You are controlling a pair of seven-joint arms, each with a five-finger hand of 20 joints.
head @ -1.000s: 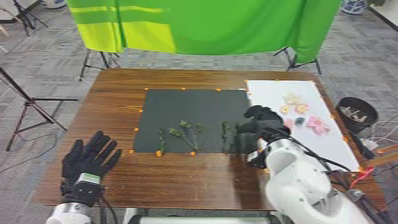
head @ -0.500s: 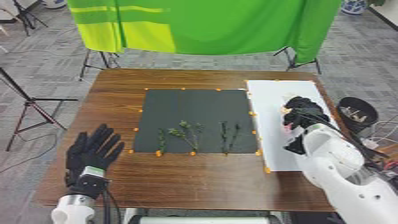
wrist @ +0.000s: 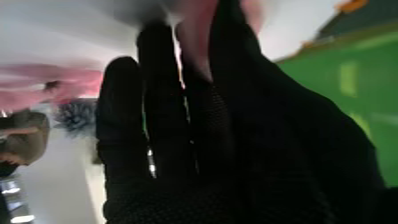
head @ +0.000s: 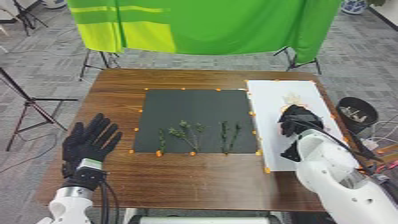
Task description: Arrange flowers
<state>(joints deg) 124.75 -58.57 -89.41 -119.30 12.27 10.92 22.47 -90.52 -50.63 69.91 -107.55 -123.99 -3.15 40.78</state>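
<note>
Has right hand point(head: 300, 119) over white sheet point(head: 268, 97), right side of frame, fingers partly curled, near pink flower point(wrist: 82, 77), can't tell contact; shows left hand point(head: 84, 149), lower left, fingers spread apart.

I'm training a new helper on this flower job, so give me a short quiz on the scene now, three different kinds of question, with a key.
1. Which hand is over the white sheet?
A: left
B: right
C: both

2. True or false: the green stems lie on the dark mat.

3. Fill in the blank: the fingers of the left hand are ____, not curled.

Key: 1: B, the right hand. 2: true. 3: straight.
</note>
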